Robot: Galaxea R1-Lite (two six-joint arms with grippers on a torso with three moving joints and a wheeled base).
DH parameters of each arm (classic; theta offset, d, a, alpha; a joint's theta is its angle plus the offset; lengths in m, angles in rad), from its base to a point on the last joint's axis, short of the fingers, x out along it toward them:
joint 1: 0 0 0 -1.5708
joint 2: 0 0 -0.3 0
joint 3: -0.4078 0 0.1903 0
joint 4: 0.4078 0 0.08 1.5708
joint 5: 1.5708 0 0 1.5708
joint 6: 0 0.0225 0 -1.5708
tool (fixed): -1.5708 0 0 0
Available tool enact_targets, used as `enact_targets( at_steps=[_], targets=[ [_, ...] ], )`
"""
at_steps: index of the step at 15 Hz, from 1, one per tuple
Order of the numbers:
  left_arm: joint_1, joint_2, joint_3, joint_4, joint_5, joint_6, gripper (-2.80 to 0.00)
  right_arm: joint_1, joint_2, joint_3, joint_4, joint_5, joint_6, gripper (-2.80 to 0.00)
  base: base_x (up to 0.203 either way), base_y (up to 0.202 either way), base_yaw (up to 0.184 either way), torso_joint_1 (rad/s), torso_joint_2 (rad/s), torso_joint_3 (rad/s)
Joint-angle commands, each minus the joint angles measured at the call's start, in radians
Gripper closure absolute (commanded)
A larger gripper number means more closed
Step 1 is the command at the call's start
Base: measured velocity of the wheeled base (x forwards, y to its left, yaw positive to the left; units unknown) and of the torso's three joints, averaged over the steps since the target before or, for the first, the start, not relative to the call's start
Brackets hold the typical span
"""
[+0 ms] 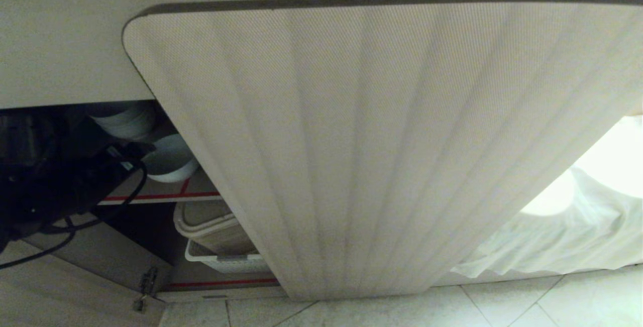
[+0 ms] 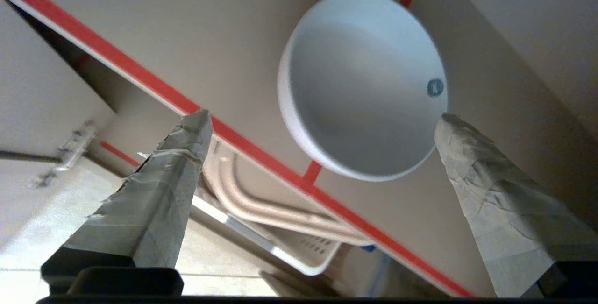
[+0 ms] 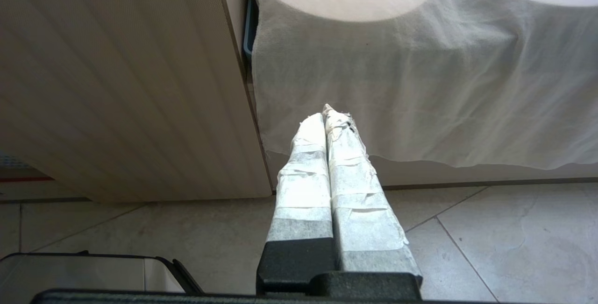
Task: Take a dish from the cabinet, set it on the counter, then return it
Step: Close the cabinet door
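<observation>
Hovering left gripper (image 2: 322, 119) at open cabinet (image 1: 351, 141), jaws wide apart, holding nothing. Dish (image 2: 364, 84) upright on shelf (image 2: 187, 38) behind red strip (image 2: 154, 87), just ahead of fingertips (image 2: 196, 122), not touching. Bowl stack (image 1: 125, 118) farther in. Dish likely rigid, glossy, slippery, breakable, fairly light; best pinch over rim wall, one finger inside. Right gripper (image 3: 329, 112) parked near floor (image 3: 467, 238), jaws together, empty.

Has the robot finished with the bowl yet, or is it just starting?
I can't tell which. The cabinet door is open. The white bowl sits on the red-edged shelf. The left claw is open beside it, holding nothing. The right claw is shut, idle by a white cloth.
</observation>
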Motion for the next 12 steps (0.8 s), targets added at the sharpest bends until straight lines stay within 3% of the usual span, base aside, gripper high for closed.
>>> enact_targets(
  at_steps=[1,4,12],
  targets=[
    [0.001,-0.036,0.052,-0.032,0.001,0.037,-2.80,0.000,0.000,0.000,0.000,0.000,0.000,0.00,0.000,0.000,0.000,0.000,0.00,0.000],
    [0.004,-0.072,0.117,-0.105,0.000,0.090,-2.80,0.000,0.000,0.000,0.000,0.000,0.000,0.00,0.000,0.000,0.000,0.000,0.00,0.000],
    [0.003,-0.168,0.185,-0.114,-0.003,0.199,-2.80,0.000,0.000,0.000,0.000,0.000,0.000,0.00,0.000,0.000,0.000,0.000,0.00,0.000]
  ],
)
